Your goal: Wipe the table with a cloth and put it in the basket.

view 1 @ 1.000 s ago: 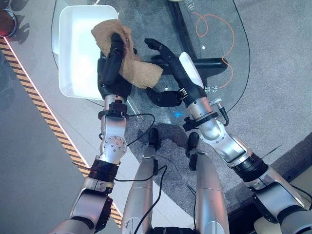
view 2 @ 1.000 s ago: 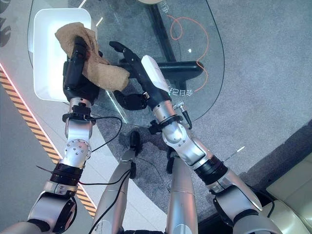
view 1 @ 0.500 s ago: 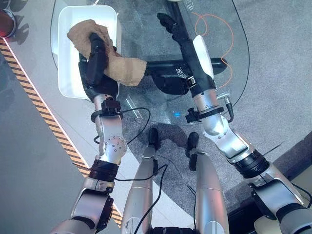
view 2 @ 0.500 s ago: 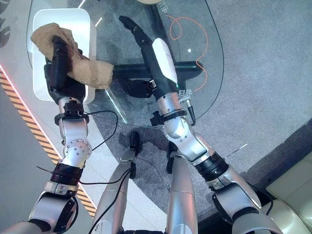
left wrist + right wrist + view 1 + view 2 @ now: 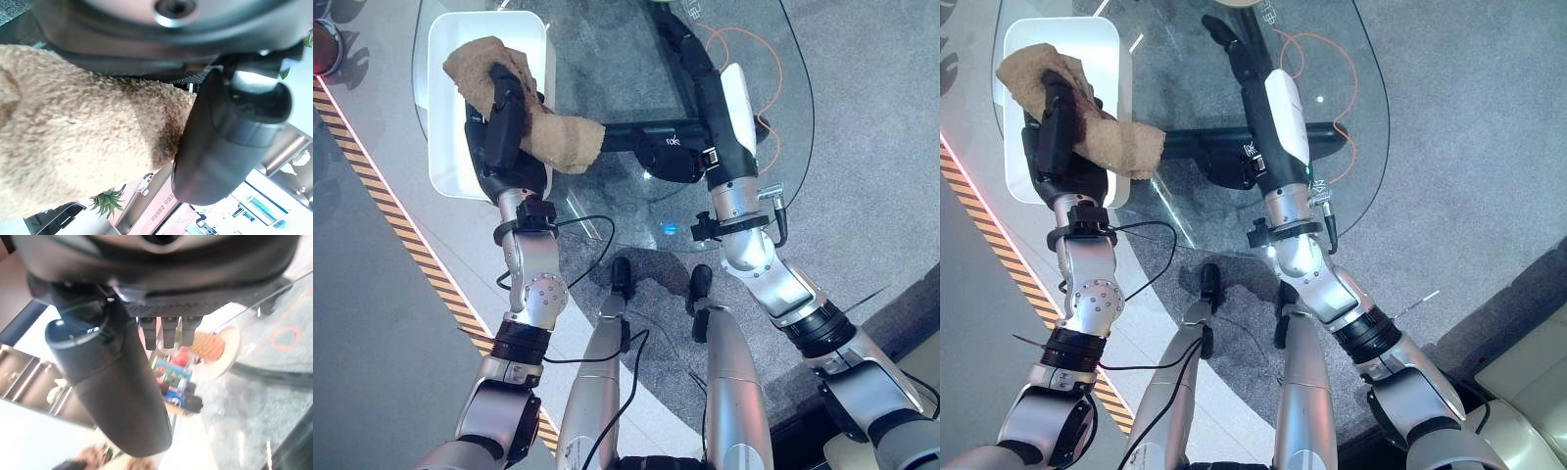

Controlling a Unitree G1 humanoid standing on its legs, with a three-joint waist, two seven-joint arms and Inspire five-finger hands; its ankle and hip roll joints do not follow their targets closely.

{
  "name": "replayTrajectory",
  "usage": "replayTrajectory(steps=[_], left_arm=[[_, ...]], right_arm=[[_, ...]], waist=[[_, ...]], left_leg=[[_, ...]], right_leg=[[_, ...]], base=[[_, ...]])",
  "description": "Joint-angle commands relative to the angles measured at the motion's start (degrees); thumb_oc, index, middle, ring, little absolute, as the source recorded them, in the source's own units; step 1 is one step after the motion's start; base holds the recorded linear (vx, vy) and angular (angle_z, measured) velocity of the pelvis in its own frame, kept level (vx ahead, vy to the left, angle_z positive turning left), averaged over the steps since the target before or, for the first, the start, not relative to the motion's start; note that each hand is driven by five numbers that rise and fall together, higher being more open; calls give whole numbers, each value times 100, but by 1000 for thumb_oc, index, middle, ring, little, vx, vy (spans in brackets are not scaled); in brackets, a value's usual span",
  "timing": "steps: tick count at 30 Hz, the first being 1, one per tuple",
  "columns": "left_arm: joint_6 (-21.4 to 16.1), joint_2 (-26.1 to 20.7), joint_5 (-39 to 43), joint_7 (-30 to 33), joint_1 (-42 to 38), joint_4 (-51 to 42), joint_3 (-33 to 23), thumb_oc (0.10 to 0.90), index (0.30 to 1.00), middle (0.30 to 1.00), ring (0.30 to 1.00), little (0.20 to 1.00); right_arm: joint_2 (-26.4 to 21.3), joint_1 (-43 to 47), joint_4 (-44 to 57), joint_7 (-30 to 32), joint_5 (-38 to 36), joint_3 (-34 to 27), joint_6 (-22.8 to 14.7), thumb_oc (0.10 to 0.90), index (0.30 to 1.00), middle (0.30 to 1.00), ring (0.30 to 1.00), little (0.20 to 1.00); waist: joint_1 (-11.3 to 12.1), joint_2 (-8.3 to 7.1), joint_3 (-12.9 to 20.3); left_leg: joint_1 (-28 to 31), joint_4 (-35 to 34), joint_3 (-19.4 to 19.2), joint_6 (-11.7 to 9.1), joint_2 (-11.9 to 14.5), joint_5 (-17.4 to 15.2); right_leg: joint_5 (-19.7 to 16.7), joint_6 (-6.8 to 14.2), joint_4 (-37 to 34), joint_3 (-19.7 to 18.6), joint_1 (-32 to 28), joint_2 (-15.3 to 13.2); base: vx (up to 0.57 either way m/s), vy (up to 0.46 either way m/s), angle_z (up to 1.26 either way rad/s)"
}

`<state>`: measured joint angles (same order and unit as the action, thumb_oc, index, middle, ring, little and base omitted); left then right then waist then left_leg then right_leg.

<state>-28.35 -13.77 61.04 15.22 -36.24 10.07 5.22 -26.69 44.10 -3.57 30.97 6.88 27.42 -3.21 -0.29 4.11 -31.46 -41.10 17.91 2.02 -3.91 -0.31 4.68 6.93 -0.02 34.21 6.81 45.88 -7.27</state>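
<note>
Left hand fingers clutching cloth draped crosswise over basket; right hand outstretched.

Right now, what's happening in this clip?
The robot's left hand has its fingers curled round a brown cloth and holds it over the near edge of a white basket at the left side of the glass table. Part of the cloth hangs out toward the table. The right hand reaches out over the glass with straight fingers and holds nothing. The cloth is not yet released.
</note>
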Motion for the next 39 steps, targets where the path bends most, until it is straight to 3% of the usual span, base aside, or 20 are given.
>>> replayTrajectory(steps=[1, 10, 19, 27, 39], left_arm=[[-916, -421, -827, -90, -827, -566, -507, 100, 300, 300, 300, 200], [-1091, -640, -1172, 311, -838, -50, -705, 100, 300, 300, 300, 200], [-1141, -979, -1586, 727, -926, 477, -769, 100, 300, 300, 300, 200], [-1077, -1691, -1911, 1334, -1413, 1291, -619, 100, 300, 300, 300, 200], [-813, -2557, -1775, 1919, -2335, 2365, -191, 100, 300, 300, 300, 200]], right_arm=[[169, 361, 538, 503, 432, -434, -641, 800, 900, 900, 900, 900], [-114, 67, -315, 1190, 341, -679, -764, 800, 900, 900, 900, 900], [-347, -98, -1320, 1579, -287, -946, -1005, 800, 900, 900, 900, 900], [-569, -127, -2832, 1756, -1390, -939, -1448, 800, 900, 900, 900, 900], [-603, -266, -4766, 1670, -2161, -1101, -2104, 800, 900, 900, 900, 900]], waist=[[19, -31, 167], [-68, -18, 167], [-120, 9, 167], [-165, 20, 167], [-274, 29, 167]], left_leg=[[174, 322, -512, 195, -323, -646], [181, 347, -527, 199, -309, -686], [159, 351, -540, 197, -273, -727], [149, 343, -570, 168, -207, -742], [85, 433, -614, 200, -124, -820]], right_leg=[[79, 102, -570, 133, -327, 359], [101, 108, -551, 56, -299, 359], [118, 114, -537, 2, -252, 383], [132, 102, -562, -26, -247, 411], [156, 79, -515, -101, -174, 481]], base=[[0, 0, 0], [3, 14, -3], [0, 2, -1], [-4, 3, -5], [-2, 3, -2]])
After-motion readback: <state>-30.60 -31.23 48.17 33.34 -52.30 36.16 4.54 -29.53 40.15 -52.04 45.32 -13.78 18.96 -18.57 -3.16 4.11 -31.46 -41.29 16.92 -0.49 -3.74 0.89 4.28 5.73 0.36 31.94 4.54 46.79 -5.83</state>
